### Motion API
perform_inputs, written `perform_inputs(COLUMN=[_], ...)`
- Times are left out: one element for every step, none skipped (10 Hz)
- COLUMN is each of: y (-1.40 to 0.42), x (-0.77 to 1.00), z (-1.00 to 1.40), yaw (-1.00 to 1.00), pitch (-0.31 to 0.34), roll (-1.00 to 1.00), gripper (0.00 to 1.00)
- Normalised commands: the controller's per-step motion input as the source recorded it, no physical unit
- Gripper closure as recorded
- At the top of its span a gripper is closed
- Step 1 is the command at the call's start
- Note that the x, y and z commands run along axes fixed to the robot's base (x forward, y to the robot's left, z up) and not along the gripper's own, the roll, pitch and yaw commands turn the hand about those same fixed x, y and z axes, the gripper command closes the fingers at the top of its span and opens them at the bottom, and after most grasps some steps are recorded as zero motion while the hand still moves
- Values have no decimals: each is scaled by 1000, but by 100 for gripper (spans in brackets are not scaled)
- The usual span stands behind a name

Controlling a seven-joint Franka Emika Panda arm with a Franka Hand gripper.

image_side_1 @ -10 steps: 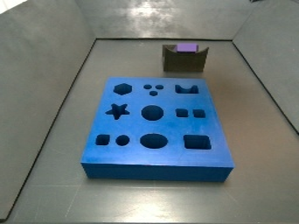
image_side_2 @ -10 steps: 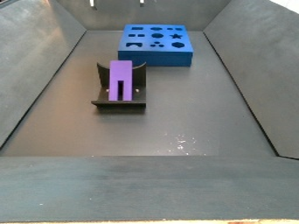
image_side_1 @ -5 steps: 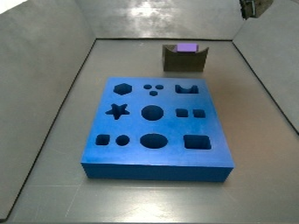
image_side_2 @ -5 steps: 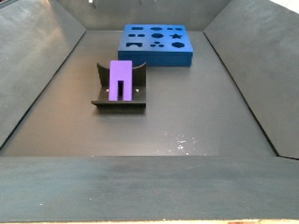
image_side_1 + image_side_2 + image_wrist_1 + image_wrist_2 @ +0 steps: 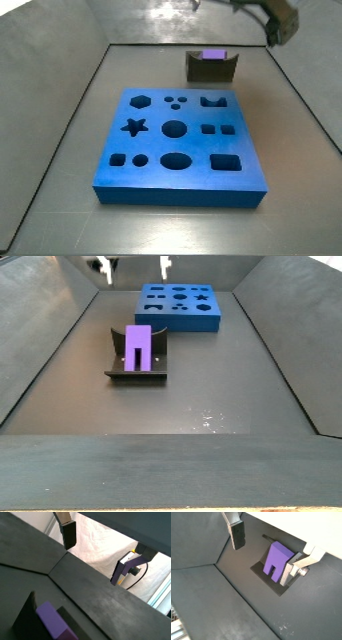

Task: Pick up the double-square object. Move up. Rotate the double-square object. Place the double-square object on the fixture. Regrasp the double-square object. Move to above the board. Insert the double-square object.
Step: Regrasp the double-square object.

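Overhead, pincer (image 5: 268, 543) gapes above notched purple block (image 5: 274, 558).

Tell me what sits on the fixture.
The double-square object rests on the fixture, its lower end hidden by the fixture's front wall. The open tool hovers above, empty.

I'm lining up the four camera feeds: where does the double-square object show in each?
Wrist view: double-square object at the lower edge, on the fixture.
Wrist view: centre right, beyond the gripper.
Side view: top centre, behind the board.
Side view: left of centre.
Shared landmark: the fixture holding it.
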Motion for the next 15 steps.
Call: perform_inputs(y=[56,51,50,46,38,37,23,15,6,4,-3,-7,-15,-15,-15], x=[74,81,86,93,100,101,93,91,85,85,69,32,15,15,15], z=[-1000,-1000,-1000,-1000,-1000,-1000,-794,-701,-519,-388,-232,-190,-169,-169,-168], yaw=[48,14,-13,-40,-52,-57,-54,-49,-31,-14,13,13,25,30,32], pitch=[-141,-138,-125,-104,-85,-65,-22,-11,15,26,32,36,31,30,30], roll=[72,67,65,67,66,67,63,61,61,66,66,64,61,61,61], gripper=[0,0,0,0,0,0,0,0,0,0,0,0,0,0,0])
